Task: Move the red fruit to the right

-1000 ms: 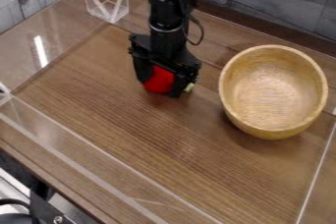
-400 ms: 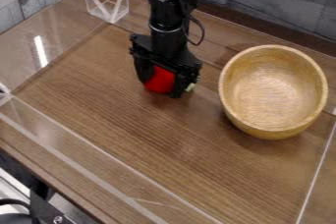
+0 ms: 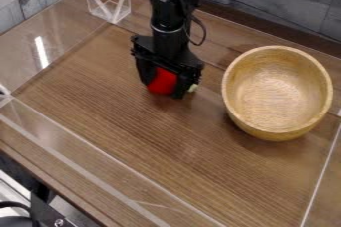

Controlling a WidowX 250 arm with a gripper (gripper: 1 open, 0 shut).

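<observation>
The red fruit [image 3: 162,81] is a small bright red ball with a bit of green showing at its right side. It rests on the wooden table [image 3: 134,141] left of centre. My black gripper [image 3: 166,80] points straight down over it, open, with one finger on each side of the fruit. The fingers sit low, near the table surface. I cannot tell whether the pads touch the fruit.
A light wooden bowl [image 3: 277,92] stands at the right, a short gap from the gripper. Clear acrylic walls [image 3: 54,136] border the table at the front and left. A clear bracket [image 3: 104,7] sits at the back left.
</observation>
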